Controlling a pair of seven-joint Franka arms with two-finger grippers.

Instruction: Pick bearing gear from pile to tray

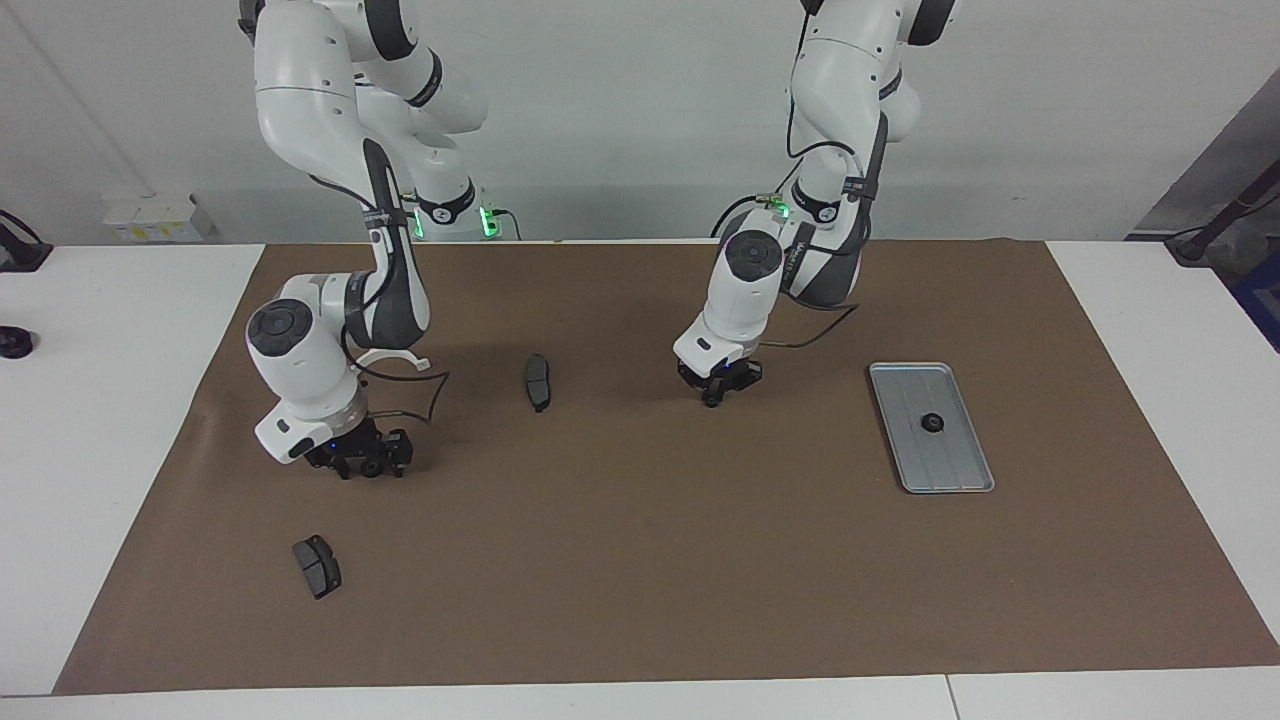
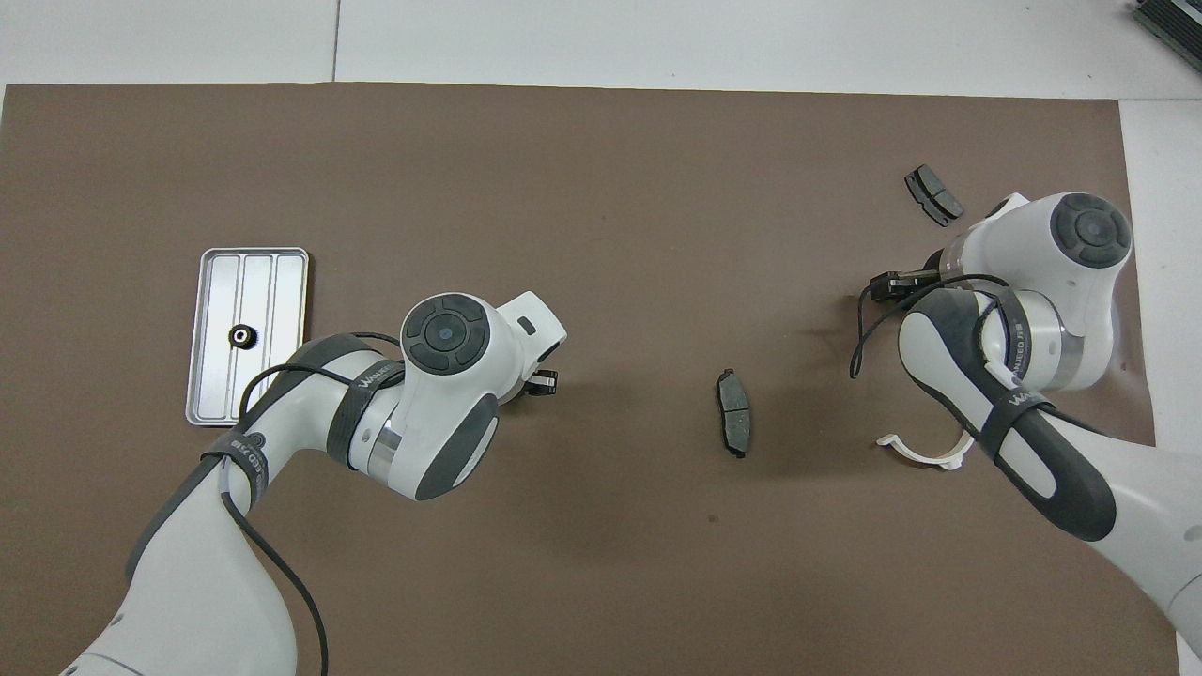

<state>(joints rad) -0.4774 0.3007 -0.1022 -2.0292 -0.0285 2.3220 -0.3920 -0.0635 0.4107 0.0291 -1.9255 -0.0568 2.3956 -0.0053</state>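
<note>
You've a brown mat point(image 1: 640, 580) on a white table point(image 1: 110, 450), pale wall. One gear point(image 1: 932, 423) lies in the tray point(image 1: 955, 475), well apart from the L gripper point(image 1: 715, 393), which is low over mid-mat, tips nearly together, most likely on something. R gripper point(image 1: 362, 466) is low over the mat; state: wide open, starting to close.

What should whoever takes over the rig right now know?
Left pincer: nearly shut, low over the brown mat mid-table; whether it holds a gear cannot be seen.
Right pincer: low over the mat at the right arm's end, between the white half-ring bracket and a dark grey brake pad.
Second brake pad: mid-table.
Done: one tiny black round gear lies in the flat silver-grey metal tray.
Left: any remaining gears; none clearly visible.
</note>
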